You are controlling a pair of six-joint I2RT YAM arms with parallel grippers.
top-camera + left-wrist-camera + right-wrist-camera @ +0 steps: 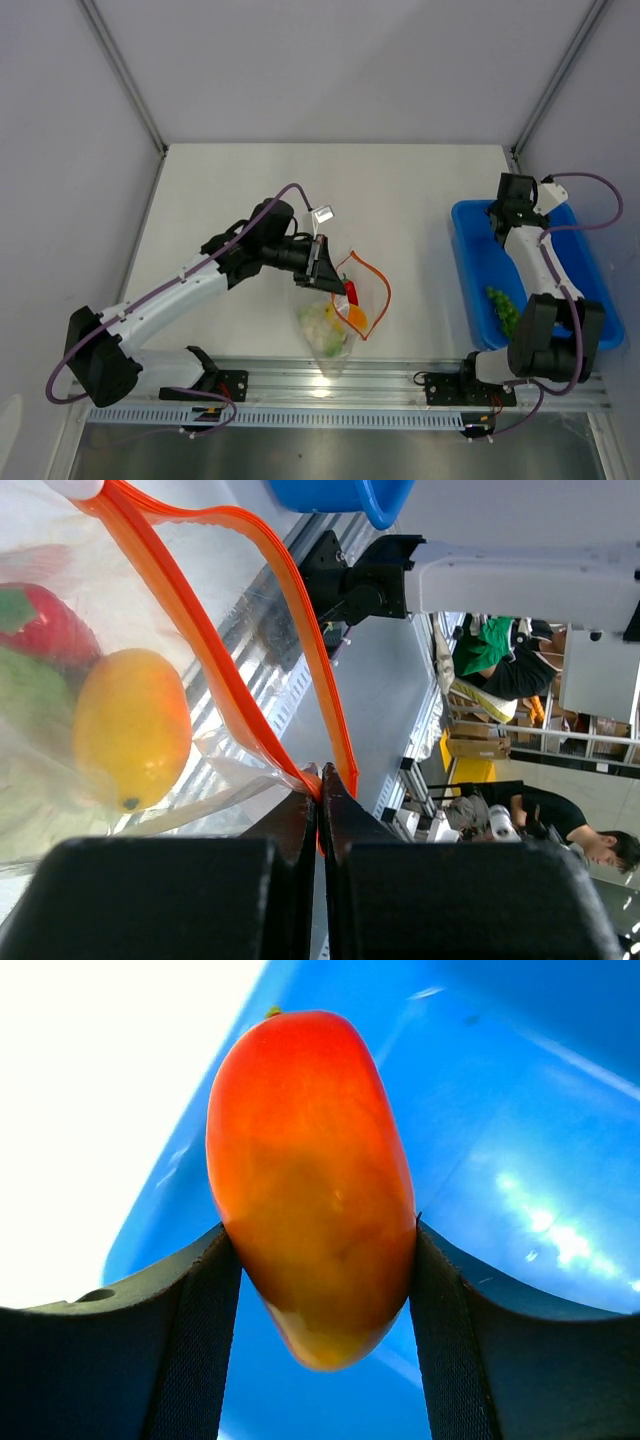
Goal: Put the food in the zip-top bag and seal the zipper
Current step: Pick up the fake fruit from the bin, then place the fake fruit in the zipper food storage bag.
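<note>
Here the orange-red fruit (310, 1180) is clasped by the right gripper (318, 1250) inside the blue bin (520, 1160); it should be lifted clear of the rim; the zip-top bag (335, 325), mid-table, is pinched at its zipper (215, 650) by the closed left gripper (320, 785), its mouth held agape.

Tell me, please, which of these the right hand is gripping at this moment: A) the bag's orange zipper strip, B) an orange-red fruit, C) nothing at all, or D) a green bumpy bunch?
B: in the right wrist view the right hand clamps the orange-red fruit from both sides, above the blue bin.
</note>
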